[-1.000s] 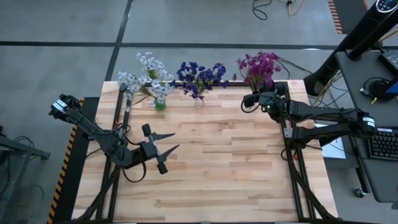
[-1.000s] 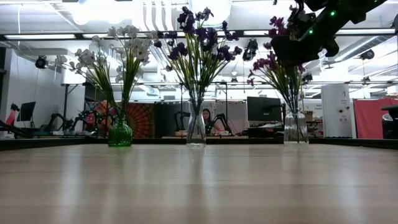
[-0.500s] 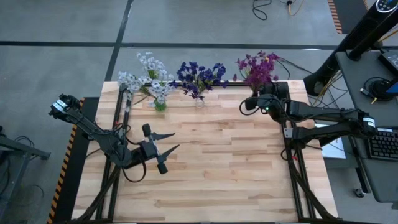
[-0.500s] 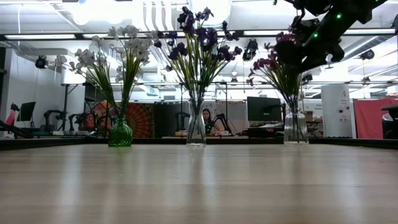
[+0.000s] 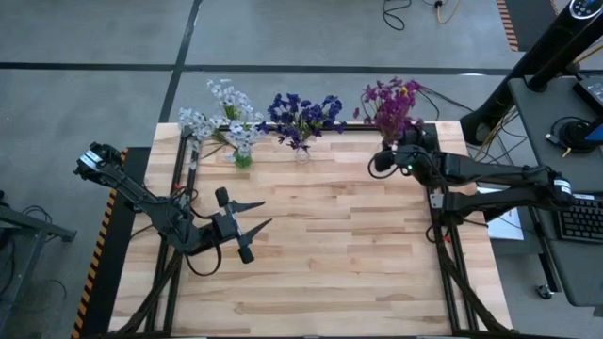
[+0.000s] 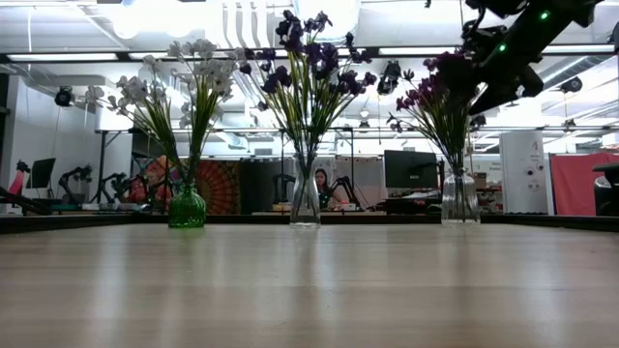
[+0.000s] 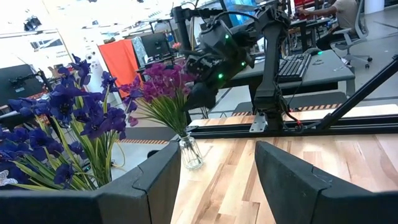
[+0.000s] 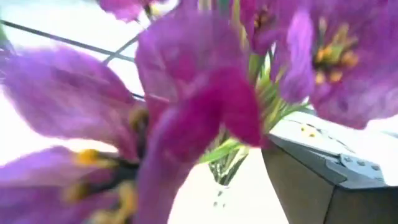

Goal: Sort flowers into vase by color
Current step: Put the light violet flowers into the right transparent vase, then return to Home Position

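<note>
Three bunches stand upright in vases along the table's far edge. The whitish flowers (image 5: 226, 118) are in a green vase (image 6: 187, 208). The dark blue-violet flowers (image 5: 303, 115) are in a clear vase (image 6: 305, 198). The magenta flowers (image 5: 391, 102) are in another clear vase (image 6: 458, 198). My right gripper (image 5: 380, 163) hovers open just beside the magenta blossoms (image 8: 199, 106), on their near side and high above the table. Only one of its fingers (image 8: 329, 180) shows; blossoms hide the other. My left gripper (image 5: 247, 215) waits open over the table's left middle.
Bare wooden tabletop (image 5: 330, 254) spreads between the arms and toward the near edge. Dark frame rails (image 5: 179, 188) run along the table's left and right sides. A desk with a keyboard (image 5: 575, 218) stands beyond the right side. A person (image 6: 319, 184) sits far behind the table.
My right gripper has drawn back a little from the magenta bunch, toward the table's right and near edges. The magenta blossoms have swayed slightly and now stand free of it.
</note>
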Controlling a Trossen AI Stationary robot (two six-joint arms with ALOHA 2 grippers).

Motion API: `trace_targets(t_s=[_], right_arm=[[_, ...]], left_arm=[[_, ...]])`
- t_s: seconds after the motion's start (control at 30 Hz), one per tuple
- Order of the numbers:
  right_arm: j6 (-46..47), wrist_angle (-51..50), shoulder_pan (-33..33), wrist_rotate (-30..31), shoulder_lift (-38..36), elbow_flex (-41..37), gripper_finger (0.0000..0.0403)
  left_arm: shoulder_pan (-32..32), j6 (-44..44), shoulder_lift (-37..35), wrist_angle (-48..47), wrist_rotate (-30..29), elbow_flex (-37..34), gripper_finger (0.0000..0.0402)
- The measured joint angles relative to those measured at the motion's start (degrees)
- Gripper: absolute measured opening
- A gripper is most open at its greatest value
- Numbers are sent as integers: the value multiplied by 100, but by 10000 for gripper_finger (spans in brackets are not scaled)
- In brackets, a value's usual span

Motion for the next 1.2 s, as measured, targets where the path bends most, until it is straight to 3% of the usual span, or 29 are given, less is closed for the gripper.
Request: trace_targets(t_s=[0.33, 0.5, 0.7, 0.93, 1.2], right_arm=[[17, 15, 445, -91, -515, 57, 265], [180, -13, 685, -200, -700, 60, 267], [264, -134, 927, -196, -894, 60, 261], [126, -121, 944, -502, -1088, 60, 254], [166, -126, 944, -780, -1286, 60, 279]], left_arm=[[2, -87, 0, 0, 2, 0, 190], [1, -560, 15, 0, 29, 0, 190], [0, -874, 109, -4, 404, 0, 190], [0, -882, 122, 0, 415, 0, 190], [0, -910, 122, -2, 415, 0, 190]])
